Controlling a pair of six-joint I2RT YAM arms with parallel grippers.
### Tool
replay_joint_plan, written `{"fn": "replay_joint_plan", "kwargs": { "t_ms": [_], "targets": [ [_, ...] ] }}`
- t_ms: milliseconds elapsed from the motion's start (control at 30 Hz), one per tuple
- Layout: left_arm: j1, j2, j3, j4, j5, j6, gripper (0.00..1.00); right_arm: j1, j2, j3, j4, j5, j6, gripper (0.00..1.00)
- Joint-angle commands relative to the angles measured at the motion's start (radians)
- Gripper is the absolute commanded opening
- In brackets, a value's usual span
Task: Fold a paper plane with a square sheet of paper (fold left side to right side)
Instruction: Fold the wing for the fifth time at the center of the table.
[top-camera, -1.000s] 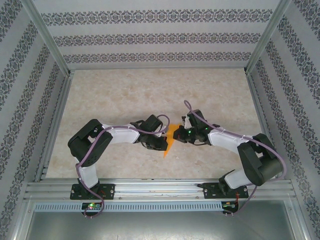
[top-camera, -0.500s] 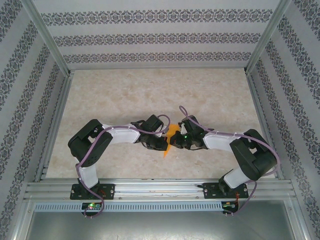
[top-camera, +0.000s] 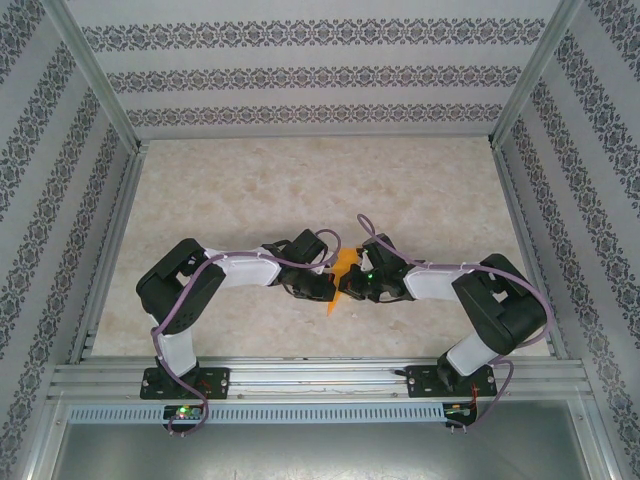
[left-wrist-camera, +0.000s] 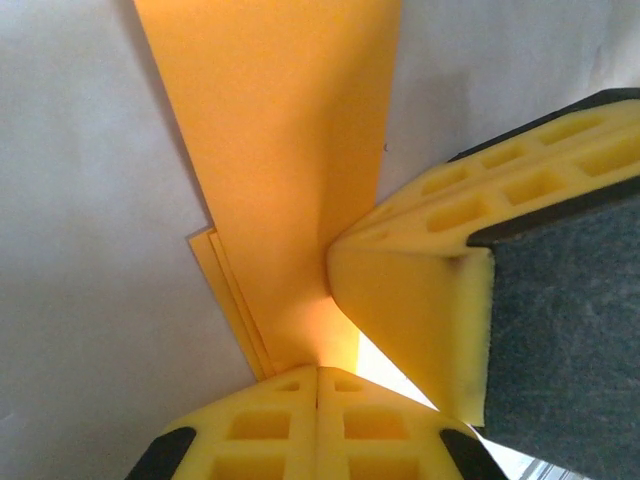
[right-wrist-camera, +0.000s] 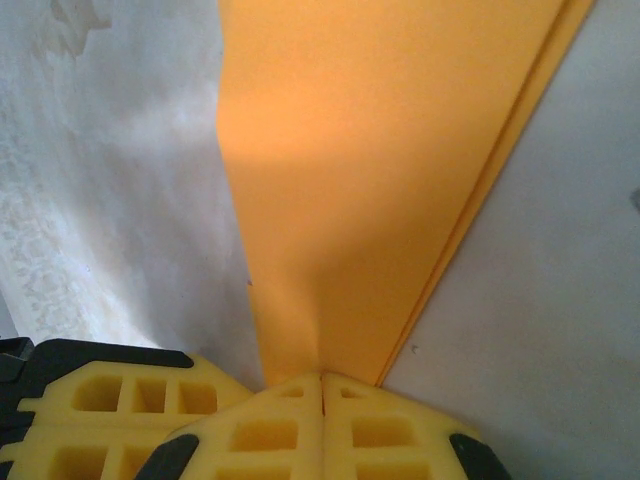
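The orange paper (top-camera: 340, 278) lies folded into a narrow angular shape near the middle of the table, between the two grippers. My left gripper (top-camera: 327, 287) meets it from the left. In the left wrist view the paper (left-wrist-camera: 290, 150) runs down to the tight seam of my shut left gripper (left-wrist-camera: 320, 370), with stacked layer edges at the left. My right gripper (top-camera: 350, 286) meets it from the right. In the right wrist view the paper (right-wrist-camera: 380, 160) narrows with a faint ridge into my shut right gripper (right-wrist-camera: 322, 377). The right gripper's fingers (left-wrist-camera: 420, 270) almost touch the left's.
The beige table (top-camera: 300, 190) stretches away behind the grippers, ringed by patterned walls and metal frame rails (top-camera: 310, 378). The left gripper's fingers (right-wrist-camera: 100, 400) sit close at the lower left of the right wrist view. Both forearms lie low across the near table.
My right gripper has slid left and slightly nearer along the paper, closing up against the left gripper. The left arm has stayed where it was.
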Motion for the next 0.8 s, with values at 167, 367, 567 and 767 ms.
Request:
{"fn": "replay_joint_plan", "kwargs": {
  "t_ms": [167,367,567,767],
  "targets": [
    [-0.009,0.053,-0.018,-0.111,-0.103,0.015,0.00,-0.014,0.037,-0.024,-0.055,0.057,-0.051,0.00],
    [-0.009,0.050,-0.029,-0.108,-0.105,0.015,0.00,-0.059,0.034,0.015,-0.050,0.046,-0.100,0.00],
    [-0.009,0.025,-0.035,-0.071,-0.079,0.009,0.00,-0.119,-0.002,0.072,-0.036,0.011,-0.134,0.00],
    [-0.007,-0.038,-0.026,-0.003,-0.049,-0.002,0.08,-0.187,-0.096,0.065,-0.071,0.015,-0.169,0.01]
  ]
}}
